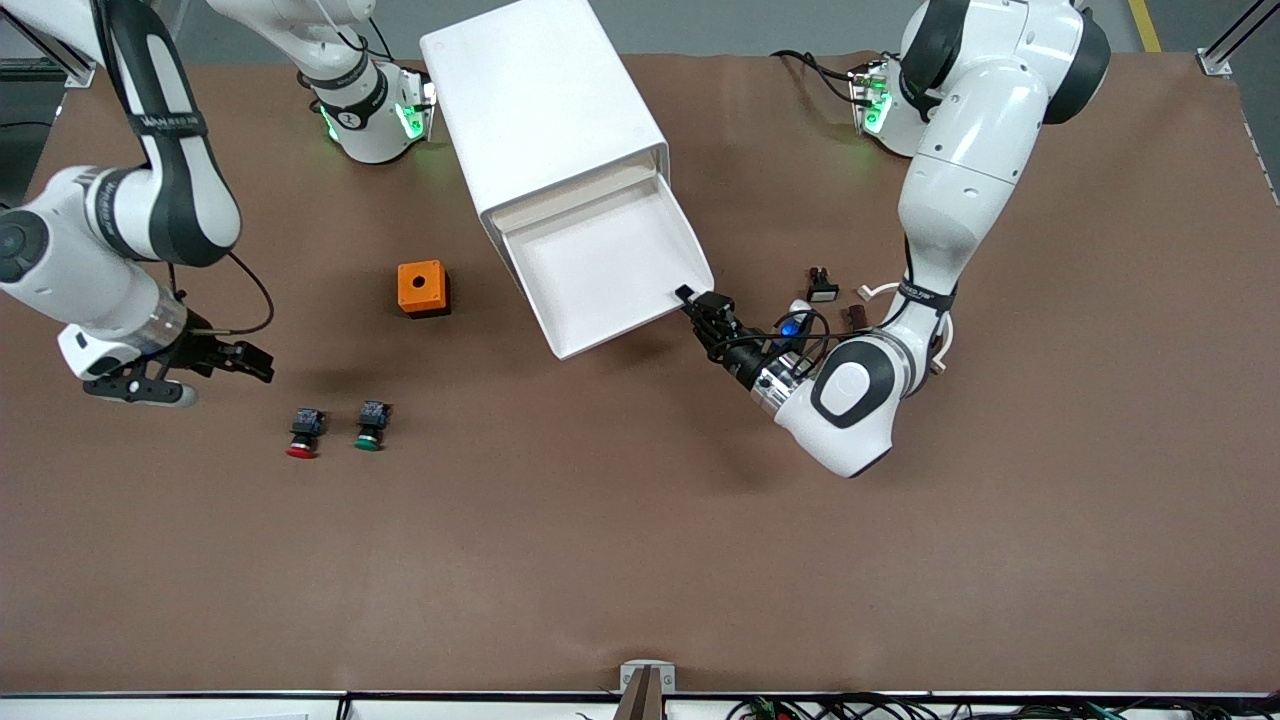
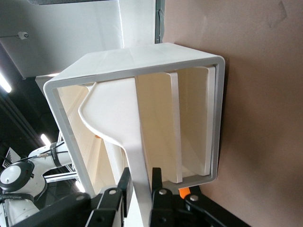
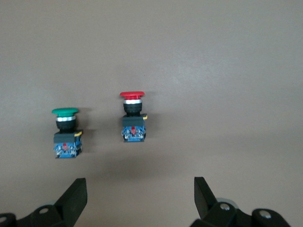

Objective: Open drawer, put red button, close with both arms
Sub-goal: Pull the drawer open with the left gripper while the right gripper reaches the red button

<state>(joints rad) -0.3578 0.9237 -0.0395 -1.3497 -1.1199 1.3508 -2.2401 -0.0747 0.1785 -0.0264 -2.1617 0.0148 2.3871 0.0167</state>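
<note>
On the brown table, toward the right arm's end, the red button [image 1: 303, 434] lay on its side, just beside the alike green button [image 1: 370, 427] but not touching it, and both sat nearer the front camera than the orange box [image 1: 423, 288]. So yeah, the button hadn't been picked up yet.

Right gripper [image 1: 252, 362] hovered over the table near the two buttons, off toward the arm's own end. Its wrist view showed the fingers [image 3: 75, 195] spread wide with nothing between them, and the red button [image 3: 133, 117] sat pretty much framed in that gap, green one [image 3: 66, 132] off to the side. Looked to me like it was lining up for the grab.

Drawer part was done as far as I could tell: the white drawer [image 1: 607, 266] was pulled well out of the white cabinet [image 1: 540, 105], tray empty. Left gripper [image 1: 699, 303] was at the drawer's front corner nearest the left arm's end, and in the left wrist view its fingers [image 2: 120, 188] were opening around the drawer's front lip [image 2: 135, 161].

A few small dark bits [image 1: 822, 285] lay on the table by the left arm, couldn't tell what they were.

My read: step one finished, roughly a third of the way. Pick, drop into the tray, and the two-arm close were all left.
</note>
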